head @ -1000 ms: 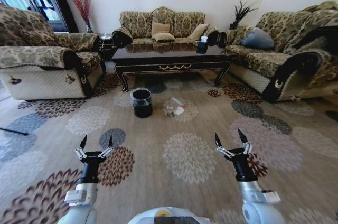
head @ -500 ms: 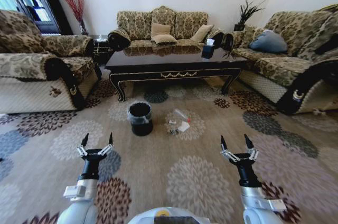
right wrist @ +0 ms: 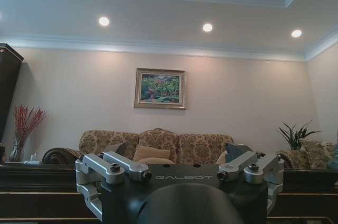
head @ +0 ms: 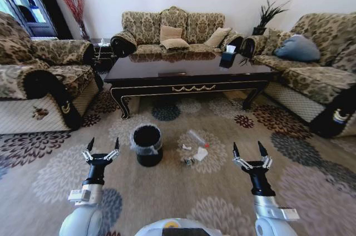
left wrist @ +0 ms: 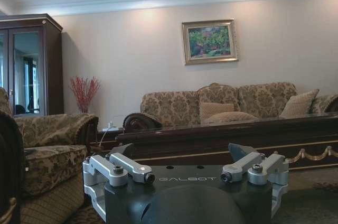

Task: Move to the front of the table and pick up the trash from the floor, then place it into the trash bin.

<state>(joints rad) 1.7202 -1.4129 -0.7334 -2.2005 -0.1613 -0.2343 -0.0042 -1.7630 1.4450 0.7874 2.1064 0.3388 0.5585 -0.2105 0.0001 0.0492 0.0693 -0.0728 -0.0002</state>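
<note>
Head view has shifted since 1 second ago: the table [head: 186, 72], the trash bin [head: 147, 144] and the trash [head: 194, 147] all sit larger and lower in the picture, so the camera has come nearer to them; nothing on the floor [head: 183, 197] has changed place relative to its neighbours. Both arms hold the same raised pose as before.

The trash bin stands on the carpet in front of the table's near left part, its clear liner folded over the rim. The trash lies just to the right of it, apart from the bin: a clear bottle farthest, white paper scraps nearer, and a small dark piece nearest that is too small to make out. The bottle's cap is red.

The left pincer [head: 102, 148] hangs over the floor to the near left of the bin, its 2 fingers spread wide, holding and touching nothing. The right pincer [head: 250, 151] hangs to the near right of the trash, likewise spread wide and empty. Each wrist view is cut off low by its own pincer body, and the table's long edge crosses behind it.
</note>
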